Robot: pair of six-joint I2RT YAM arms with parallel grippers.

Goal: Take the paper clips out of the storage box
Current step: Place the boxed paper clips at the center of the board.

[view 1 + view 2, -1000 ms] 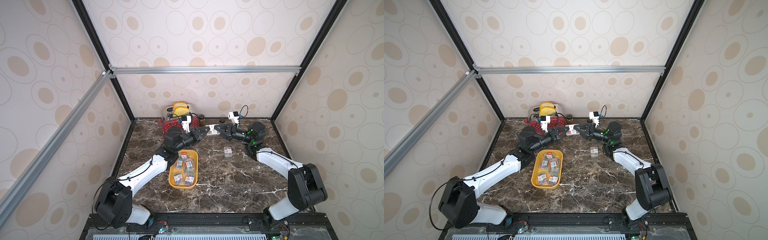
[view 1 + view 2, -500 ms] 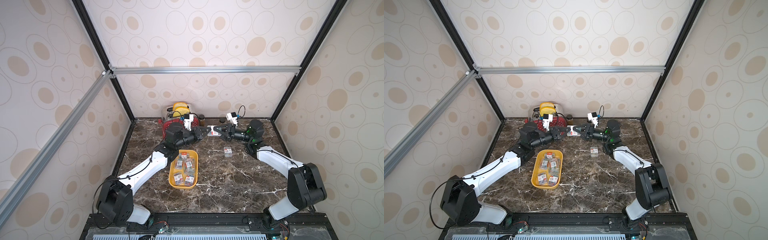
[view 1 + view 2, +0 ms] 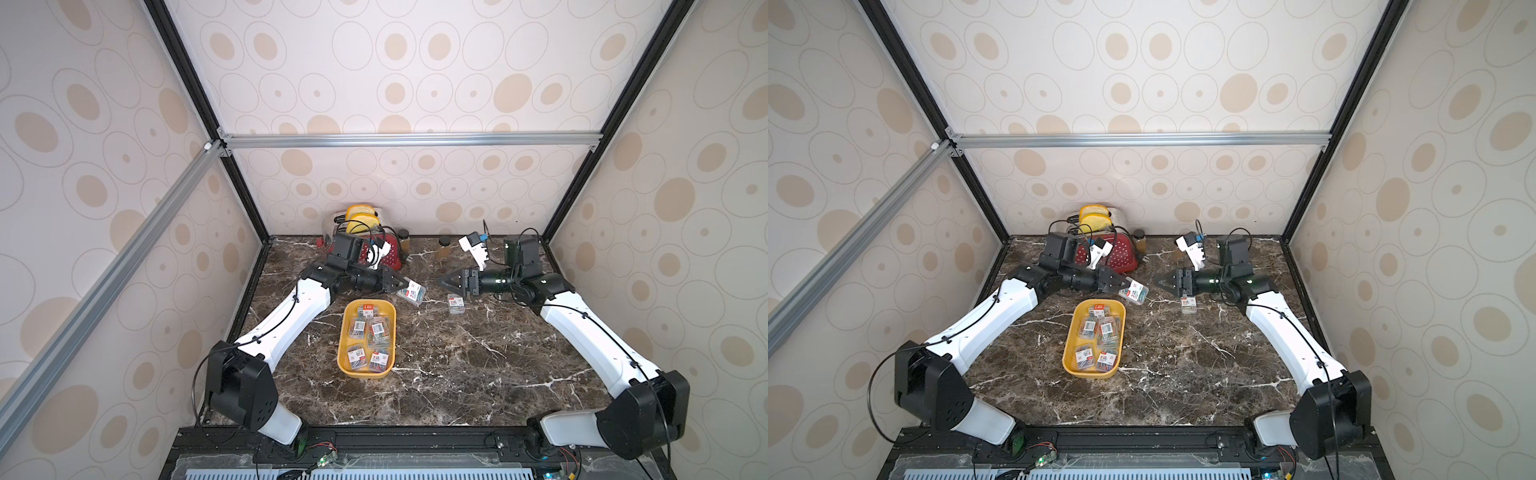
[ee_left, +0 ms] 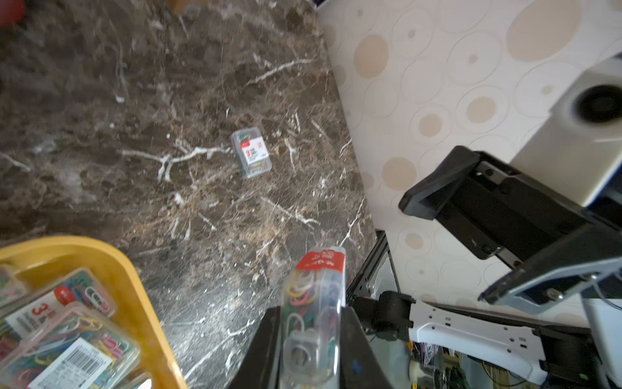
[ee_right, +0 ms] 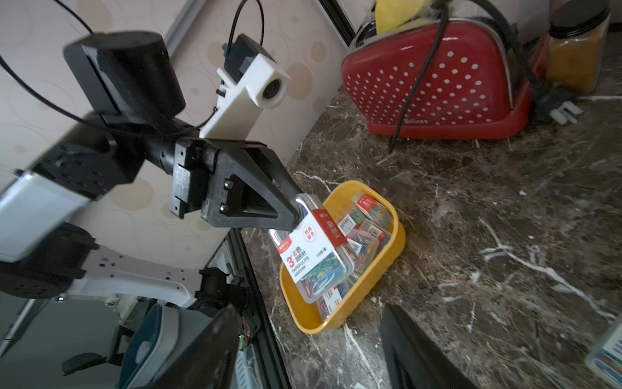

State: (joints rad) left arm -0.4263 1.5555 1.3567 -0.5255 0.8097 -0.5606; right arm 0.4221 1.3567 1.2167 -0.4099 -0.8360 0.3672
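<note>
My left gripper point(image 3: 405, 286) is shut on one clear case of paper clips point(image 3: 412, 293), holding it in the air just beyond the far end of the mustard-yellow storage box point(image 3: 365, 372). In the left wrist view the case point(image 4: 314, 303) stands pinched between the black fingers. My right gripper point(image 3: 444, 284) faces it from the right, open and empty, a short gap away. Another case point(image 3: 456, 303) lies on the marble below the right gripper. Several more cases point(image 3: 376, 332) lie inside the box. The right wrist view shows the held case point(image 5: 314, 249) in front of the box point(image 5: 397, 242).
A red white-dotted toaster point(image 3: 388, 253) stands at the back wall behind the left wrist, its cord trailing onto the marble. Two small jars point(image 3: 403, 241) point(image 3: 444, 245) stand next to it. Enclosure walls close in both sides.
Both grippers met at the case a second ago. My right gripper has opened, let go and drawn back to the right; the left still holds the case.
</note>
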